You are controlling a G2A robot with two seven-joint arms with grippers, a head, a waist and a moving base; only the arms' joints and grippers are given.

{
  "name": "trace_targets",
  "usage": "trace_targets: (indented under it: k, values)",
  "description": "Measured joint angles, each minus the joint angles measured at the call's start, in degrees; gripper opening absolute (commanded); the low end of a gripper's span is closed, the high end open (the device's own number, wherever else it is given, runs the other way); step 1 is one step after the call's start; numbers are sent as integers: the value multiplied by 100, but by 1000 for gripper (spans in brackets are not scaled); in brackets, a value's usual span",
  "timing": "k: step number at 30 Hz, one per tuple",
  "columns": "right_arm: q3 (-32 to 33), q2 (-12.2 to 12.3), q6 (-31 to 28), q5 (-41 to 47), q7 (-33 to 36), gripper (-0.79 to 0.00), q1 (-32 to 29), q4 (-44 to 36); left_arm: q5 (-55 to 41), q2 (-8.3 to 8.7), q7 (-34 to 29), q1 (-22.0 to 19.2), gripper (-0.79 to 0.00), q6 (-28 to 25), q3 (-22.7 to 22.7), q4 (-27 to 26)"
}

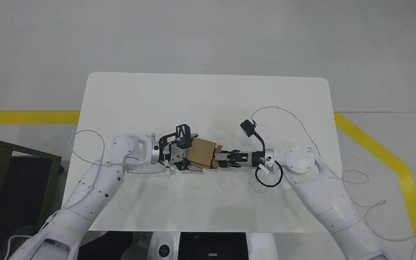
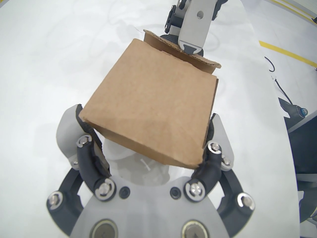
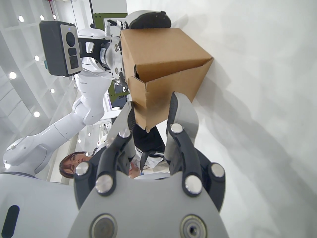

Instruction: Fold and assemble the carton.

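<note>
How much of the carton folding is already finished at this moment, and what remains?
Done: the brown cardboard carton stands as a box shape, with its side walls squared up, at the middle of the white table. In hand: the left jaws clamp one end, and the right jaws are part open at the end flap at the opposite end. Remaining: that end is open, so its flaps probably need folding shut.

Left claw (image 2: 146, 130) clamps carton (image 2: 153, 100) near end; right claw (image 2: 184, 43) is part open at far flap (image 2: 200, 61).

I see a carton (image 2: 153, 105) of matt brown corrugated cardboard. My left gripper (image 2: 146, 113) has satin metal jaws and rough black pads (image 2: 85, 125).
</note>
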Motion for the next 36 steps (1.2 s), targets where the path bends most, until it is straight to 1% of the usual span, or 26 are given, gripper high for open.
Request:
trace_targets:
  k: [8, 27, 31, 33, 36]
  values:
    - [-19, 19, 158, -190, 101, -576, 17, -119, -10, -1, 1, 15, 0, 12, -4, -25]
    - [-368, -106, 225, -343, 127, -588, 529, 163, -32, -6, 10, 5, 0, 18, -20, -29]
    - [-416, -135, 164, -305, 109, -573, 612, 220, -47, -7, 10, 7, 0, 15, -23, -26]
    - [-438, -150, 134, -278, 92, -533, 643, 240, -58, -7, -3, 7, 0, 11, -23, -25]
    - [-453, -163, 82, -240, 80, -508, 658, 275, -70, -5, -20, 19, 0, -2, -21, -33]
